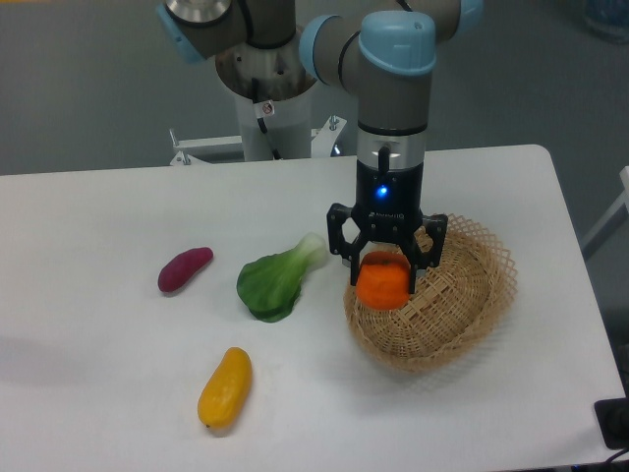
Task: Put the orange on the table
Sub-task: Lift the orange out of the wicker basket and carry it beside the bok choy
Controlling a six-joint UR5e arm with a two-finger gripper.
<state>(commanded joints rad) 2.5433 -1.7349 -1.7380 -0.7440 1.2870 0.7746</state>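
Note:
The orange [382,283] is a small round bright fruit held between the black fingers of my gripper [384,277], which is shut on it. It hangs over the left rim of the woven wicker basket [462,305], lifted a little above the basket's inside. The white table [98,324] spreads out to the left of the basket. The gripper points down at a slant from the arm's grey wrist.
A green leafy vegetable [277,281] lies just left of the basket. A purple sweet potato [184,268] lies further left. A yellow-orange mango-like fruit [225,387] lies near the front. The arm's base stands at the table's far edge.

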